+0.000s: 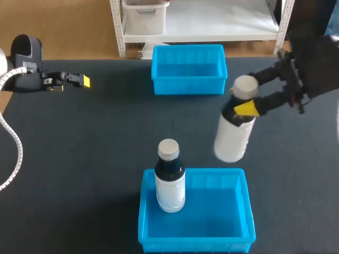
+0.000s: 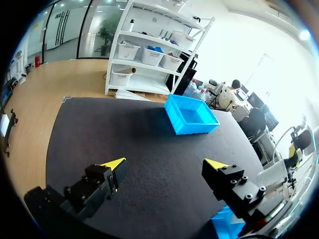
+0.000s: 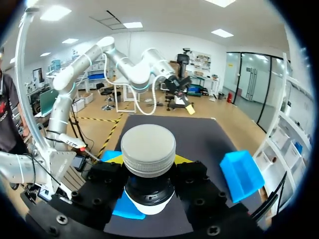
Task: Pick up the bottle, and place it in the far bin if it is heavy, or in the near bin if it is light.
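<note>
Right gripper (image 1: 243, 98) fingers clamp white bottle (image 1: 232, 140) at neck, aloft between far bin (image 1: 188, 87) and near bin (image 1: 241, 233). Second bottle (image 1: 169, 182) stands inside near bin. Left gripper (image 2: 166, 164) fingers wide.

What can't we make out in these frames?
Right wrist view: held bottle, body hidden under its cap and the right gripper.
Head view: near bin, front wall partly cut off by the picture edge.
Left wrist view: near bin mostly hidden behind the left gripper.
</note>
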Available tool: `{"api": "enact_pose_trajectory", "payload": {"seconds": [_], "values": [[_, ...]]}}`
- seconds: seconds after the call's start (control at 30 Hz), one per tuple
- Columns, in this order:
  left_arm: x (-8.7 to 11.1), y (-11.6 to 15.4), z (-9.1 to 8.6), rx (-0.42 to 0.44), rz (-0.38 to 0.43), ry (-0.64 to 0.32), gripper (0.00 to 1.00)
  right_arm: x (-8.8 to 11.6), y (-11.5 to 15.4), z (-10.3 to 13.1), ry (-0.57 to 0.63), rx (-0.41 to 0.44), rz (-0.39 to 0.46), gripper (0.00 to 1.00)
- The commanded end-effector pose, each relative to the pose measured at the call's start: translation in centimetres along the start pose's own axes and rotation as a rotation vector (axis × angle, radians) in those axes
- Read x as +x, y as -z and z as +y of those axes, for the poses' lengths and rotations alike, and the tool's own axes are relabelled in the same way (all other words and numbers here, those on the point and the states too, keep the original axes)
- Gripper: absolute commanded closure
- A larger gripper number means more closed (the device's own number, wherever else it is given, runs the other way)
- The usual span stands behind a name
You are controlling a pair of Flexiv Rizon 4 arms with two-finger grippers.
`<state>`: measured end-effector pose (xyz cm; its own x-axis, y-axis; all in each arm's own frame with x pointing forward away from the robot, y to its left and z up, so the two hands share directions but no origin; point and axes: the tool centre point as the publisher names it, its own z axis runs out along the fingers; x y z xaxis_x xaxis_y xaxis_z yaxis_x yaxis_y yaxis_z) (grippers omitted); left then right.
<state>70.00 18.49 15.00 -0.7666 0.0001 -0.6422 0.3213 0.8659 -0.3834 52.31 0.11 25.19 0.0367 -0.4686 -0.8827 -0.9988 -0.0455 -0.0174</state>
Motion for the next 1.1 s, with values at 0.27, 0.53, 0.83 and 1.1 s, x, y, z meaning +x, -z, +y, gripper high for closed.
{"api": "enact_pose_trajectory", "payload": {"seconds": [0.27, 0.53, 0.83, 1.1], "values": [[0.0, 0.0, 0.0, 0.0, 0.0, 0.0, 0.0, -0.2, -3.6, 1.4, 0.039, -0.171, 0.011, 1.0], [0.0, 0.0, 0.0, 0.0, 0.0, 0.0, 0.0, 0.1, -4.4, 3.4, 0.074, -0.222, 0.035, 1.0], [0.0, 0.0, 0.0, 0.0, 0.0, 0.0, 0.0, 1.7, -5.0, 5.0, 0.077, -0.231, 0.043, 1.0], [0.0, 0.0, 0.0, 0.0, 0.0, 0.0, 0.0, 3.4, -6.2, 5.6, 0.061, -0.247, 0.02, 1.0]]}}
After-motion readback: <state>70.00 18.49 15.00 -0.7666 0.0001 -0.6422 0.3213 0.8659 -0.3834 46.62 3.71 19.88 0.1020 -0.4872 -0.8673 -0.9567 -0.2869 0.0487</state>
